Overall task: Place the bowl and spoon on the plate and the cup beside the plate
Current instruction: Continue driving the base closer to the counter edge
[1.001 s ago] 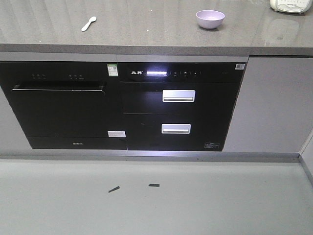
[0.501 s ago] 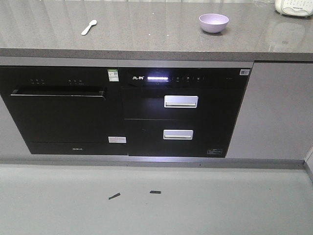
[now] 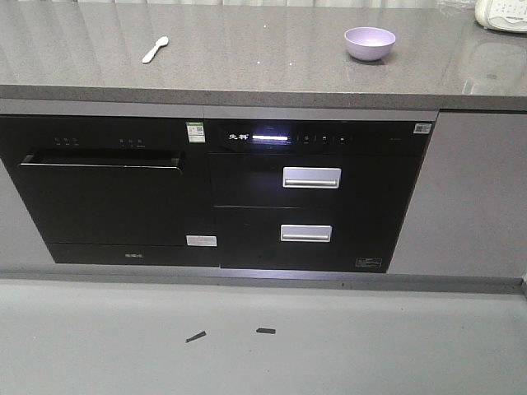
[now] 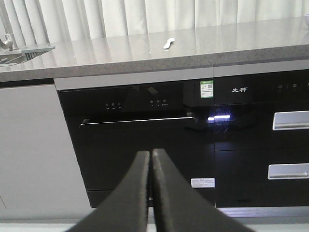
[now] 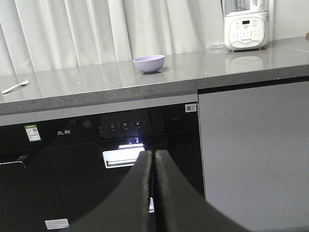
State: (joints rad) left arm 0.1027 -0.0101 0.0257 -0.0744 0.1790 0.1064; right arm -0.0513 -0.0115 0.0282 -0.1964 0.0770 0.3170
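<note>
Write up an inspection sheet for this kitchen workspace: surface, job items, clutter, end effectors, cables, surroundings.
Surface: grey stone countertop.
Job's things: bowl upright toward the counter's right; spoon lying flat toward the left, well apart from it; plate and cup not in view.
Clutter: white appliance at the counter's far right; two dark scraps on the floor.
End effectors: left end effector shut, empty; right end effector shut, empty; both in front of the cabinets.
Cables: nothing seen.
Surroundings: black built-in appliances under the counter; sink far left; white curtains behind.
</note>
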